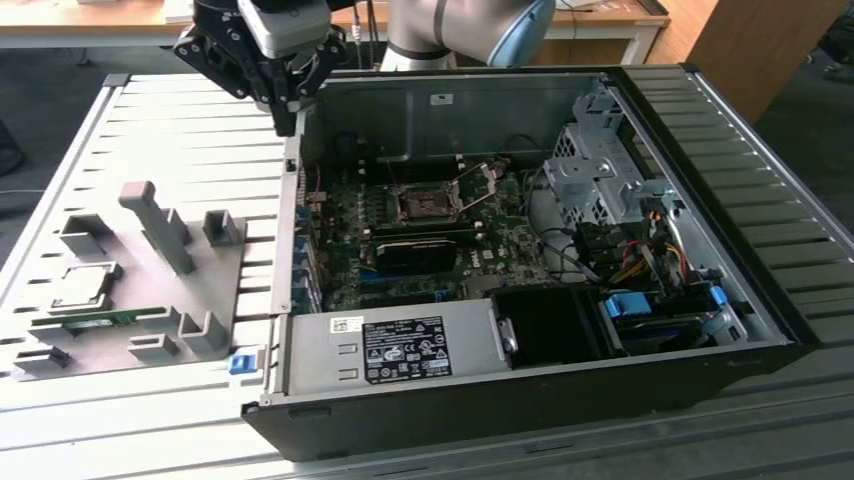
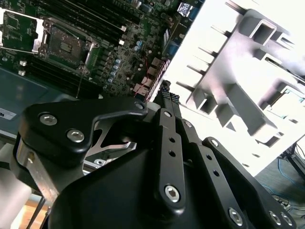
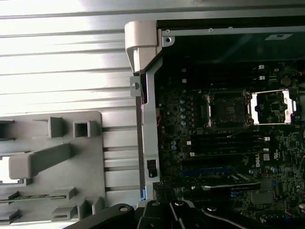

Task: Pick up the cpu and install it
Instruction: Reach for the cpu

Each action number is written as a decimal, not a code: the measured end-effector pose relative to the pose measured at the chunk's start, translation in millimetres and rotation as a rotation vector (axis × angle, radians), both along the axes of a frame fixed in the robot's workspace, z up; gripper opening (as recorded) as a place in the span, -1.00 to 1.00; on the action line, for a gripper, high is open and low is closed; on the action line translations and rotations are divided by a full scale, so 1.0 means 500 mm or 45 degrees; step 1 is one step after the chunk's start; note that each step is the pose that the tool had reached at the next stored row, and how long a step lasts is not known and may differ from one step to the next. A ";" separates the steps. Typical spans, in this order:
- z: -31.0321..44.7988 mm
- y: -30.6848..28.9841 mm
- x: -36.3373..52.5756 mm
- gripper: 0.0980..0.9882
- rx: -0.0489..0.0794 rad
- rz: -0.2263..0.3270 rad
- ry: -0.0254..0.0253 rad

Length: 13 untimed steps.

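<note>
The cpu (image 1: 80, 285), a small silvery square chip, lies flat on the grey fixture plate (image 1: 160, 300) at the exterior view's left. My gripper (image 1: 284, 126) hangs high over the case's left wall near the back corner, far from the cpu, fingers pointing down. In the second wrist view its two black fingers (image 2: 167, 124) meet at the tips (image 2: 166, 91), shut with nothing between them. The motherboard's cpu socket (image 1: 430, 203) (image 2: 64, 45) (image 3: 228, 109) stands bare with its metal load plate (image 3: 271, 106) swung open.
The open computer case (image 1: 747, 250) fills the middle and right, with a power supply (image 1: 400, 350) in front and a drive cage (image 1: 601, 170) with cables at the right. Upright grey blocks (image 1: 154, 225) and a green circuit strip (image 1: 100, 320) stand on the fixture plate.
</note>
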<state>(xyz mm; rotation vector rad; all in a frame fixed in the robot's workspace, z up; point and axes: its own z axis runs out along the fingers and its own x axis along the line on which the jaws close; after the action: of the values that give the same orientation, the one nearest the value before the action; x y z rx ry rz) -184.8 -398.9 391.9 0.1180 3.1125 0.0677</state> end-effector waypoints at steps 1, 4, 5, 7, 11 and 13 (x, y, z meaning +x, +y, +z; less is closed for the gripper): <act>0.000 0.000 -0.001 -0.98 0.000 0.000 0.0000; 0.000 0.000 -0.005 -0.98 0.000 0.000 0.0000; 0.000 0.000 -0.006 -0.98 0.000 0.000 0.0000; 0.000 0.000 -0.009 -0.98 0.000 0.000 0.0000; 0.000 0.000 -0.013 -0.98 0.000 0.000 0.0000; -0.001 0.000 -0.016 -0.98 0.000 0.000 0.0000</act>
<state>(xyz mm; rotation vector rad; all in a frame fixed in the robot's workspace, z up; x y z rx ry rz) -192.7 -398.9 391.6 0.1179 3.1125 0.0676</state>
